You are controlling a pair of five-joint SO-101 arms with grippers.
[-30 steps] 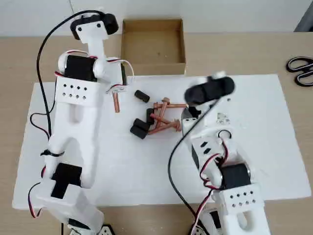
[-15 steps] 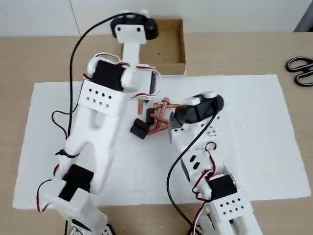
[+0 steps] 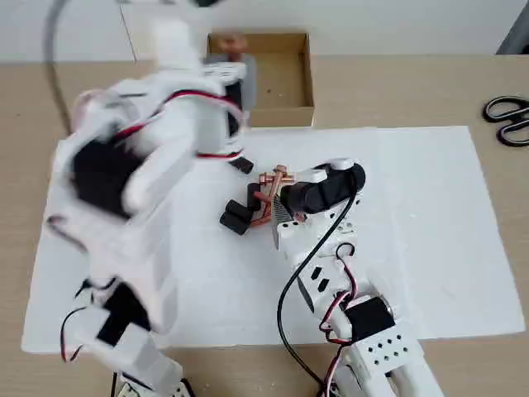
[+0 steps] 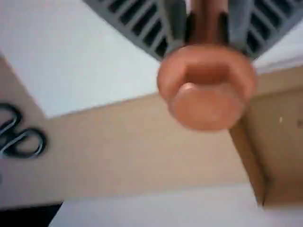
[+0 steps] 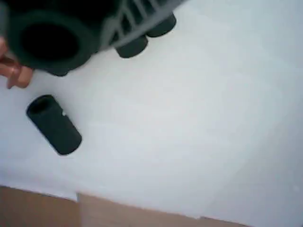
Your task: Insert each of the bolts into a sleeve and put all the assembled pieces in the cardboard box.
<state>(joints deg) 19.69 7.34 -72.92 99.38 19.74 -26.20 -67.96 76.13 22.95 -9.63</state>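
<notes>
My left gripper (image 3: 234, 62) hangs raised at the near left corner of the cardboard box (image 3: 289, 83), shut on a copper bolt (image 3: 234, 41). In the left wrist view the bolt's head (image 4: 206, 90) sticks out from between the grey fingers (image 4: 142, 19), with the box wall (image 4: 279, 146) beside it. My right gripper (image 3: 274, 207) is low over the pile of bolts (image 3: 273, 178) and black sleeves (image 3: 235, 217). It is shut on a black sleeve (image 5: 47, 42), whose open end faces the right wrist camera. A loose sleeve (image 5: 52, 125) lies on the paper nearby.
The pile lies on a white paper sheet (image 3: 413, 231) on the wooden table. Another sleeve (image 3: 241, 164) lies apart from the pile, toward the box. Scissors (image 3: 508, 116) rest at the far right edge, off the sheet.
The left arm has lifted and swung from the sheet's left side toward the box, carrying the bolt. The right arm has moved left onto the pile.
</notes>
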